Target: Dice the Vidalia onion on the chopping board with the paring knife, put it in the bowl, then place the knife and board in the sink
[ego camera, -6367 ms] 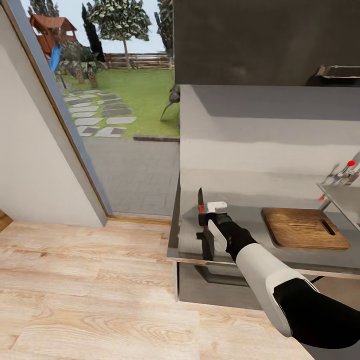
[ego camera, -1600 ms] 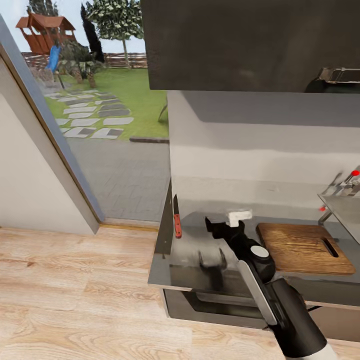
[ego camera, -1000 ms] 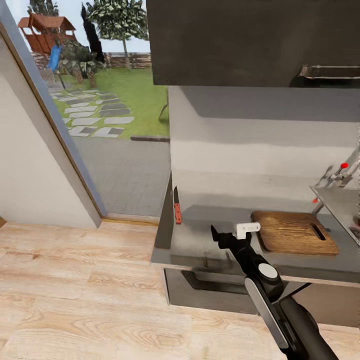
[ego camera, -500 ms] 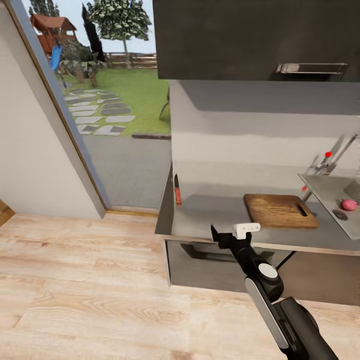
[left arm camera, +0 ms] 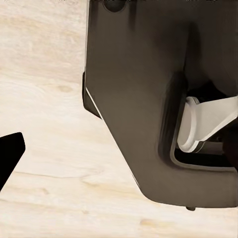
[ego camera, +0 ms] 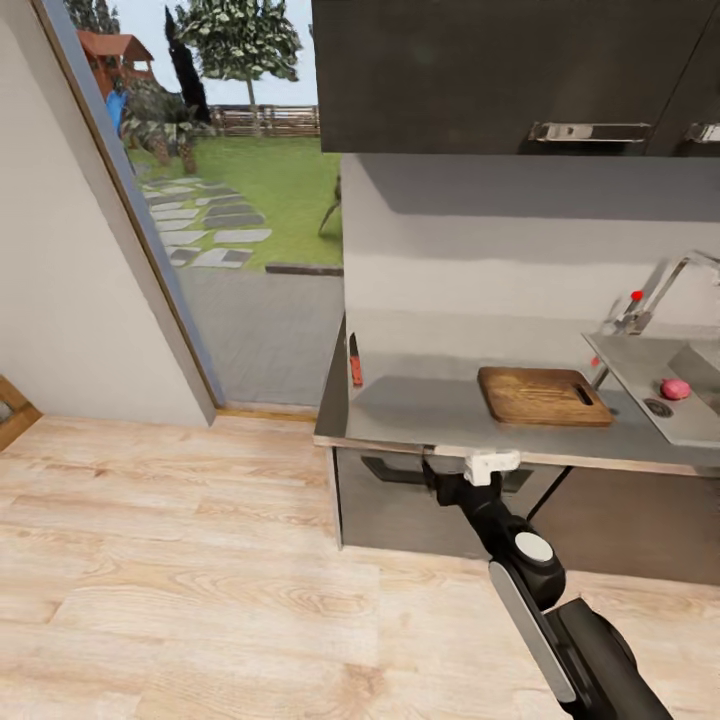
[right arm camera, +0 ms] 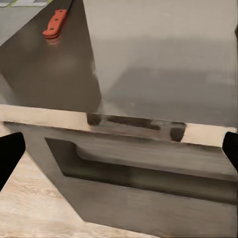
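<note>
Right end effector [ego camera: 440, 478] raised just below the front edge of the bench [ego camera: 420, 410], at about 6 o'clock in the head view; fingers spread wide apart, nothing between them, dark tips showing at both sides of the right wrist view. Left end effector: one dark fingertip [left arm camera: 10, 153] seen over the wooden floor [ego camera: 170, 560] beside the robot's dark body; open or closed, cannot tell.

Further out, on the glossy grey bench: knife [ego camera: 354, 362] with red-orange handle lying at the bench's left end, roughly 11 o'clock from the right end effector, well apart from it; also visible in the right wrist view [right arm camera: 55, 23]. Brown chopping board [ego camera: 541, 395] flat on the bench at about 1 o'clock, slot handle toward the sink [ego camera: 640, 360]. Small pinkish onion [ego camera: 675, 388] inside the sink at 3 o'clock, near the round drain. Curved tap [ego camera: 668, 280] with red knob behind.
</note>
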Available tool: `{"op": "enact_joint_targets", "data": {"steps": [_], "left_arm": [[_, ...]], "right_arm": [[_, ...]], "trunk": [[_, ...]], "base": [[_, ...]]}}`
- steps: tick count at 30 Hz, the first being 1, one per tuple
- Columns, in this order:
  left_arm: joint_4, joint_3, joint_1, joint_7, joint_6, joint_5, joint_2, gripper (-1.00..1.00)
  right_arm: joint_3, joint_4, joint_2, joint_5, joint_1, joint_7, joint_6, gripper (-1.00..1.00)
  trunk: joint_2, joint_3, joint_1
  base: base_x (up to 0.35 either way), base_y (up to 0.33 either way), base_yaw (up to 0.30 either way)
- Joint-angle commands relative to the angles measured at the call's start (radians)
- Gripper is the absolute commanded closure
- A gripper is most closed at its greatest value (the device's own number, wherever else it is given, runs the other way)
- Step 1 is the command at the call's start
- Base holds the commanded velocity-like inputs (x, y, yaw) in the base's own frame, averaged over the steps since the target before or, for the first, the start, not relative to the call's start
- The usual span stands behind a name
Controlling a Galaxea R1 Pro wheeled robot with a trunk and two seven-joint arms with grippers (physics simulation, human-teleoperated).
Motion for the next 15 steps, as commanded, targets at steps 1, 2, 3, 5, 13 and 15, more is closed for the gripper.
{"op": "enact_joint_targets", "data": {"steps": [1,2,3,5,13,15], "left_arm": [[-0.004,0.000,0.000,0.001,-0.001,0.008,-0.001,-1.00],[-0.006,0.000,0.000,0.002,-0.001,0.007,-0.001,-1.00],[-0.007,0.001,0.000,0.002,-0.001,0.007,-0.001,-1.00],[-0.019,0.000,-0.001,0.005,-0.001,0.007,-0.001,-1.00],[-0.069,0.000,-0.002,0.007,0.000,0.006,0.000,-1.00],[-0.074,0.000,-0.002,0.008,0.000,0.006,0.000,-1.00]], "right_arm": [[0.003,0.012,-0.001,-0.010,0.011,-0.007,0.002,-1.00],[0.004,0.024,-0.001,-0.010,0.024,-0.004,0.002,-1.00],[0.004,0.029,-0.001,-0.010,0.031,-0.003,0.001,-1.00],[0.004,0.049,-0.003,-0.009,0.073,0.000,-0.021,-1.00],[0.027,0.123,-0.052,-0.001,0.214,-0.002,-0.221,-1.00],[0.041,0.150,-0.067,0.000,0.252,-0.003,-0.277,-1.00]], "trunk": [[-0.002,-0.002,0.001],[-0.002,-0.002,0.001],[-0.002,-0.002,0.001],[-0.002,-0.002,0.001],[-0.002,-0.002,0.001],[-0.002,-0.002,0.001]], "base": [[-0.017,0.000,0.000],[-0.011,0.000,0.000],[-0.008,0.000,0.000],[-0.004,0.000,0.000],[0.000,0.000,0.000],[0.000,0.000,0.000]]}}
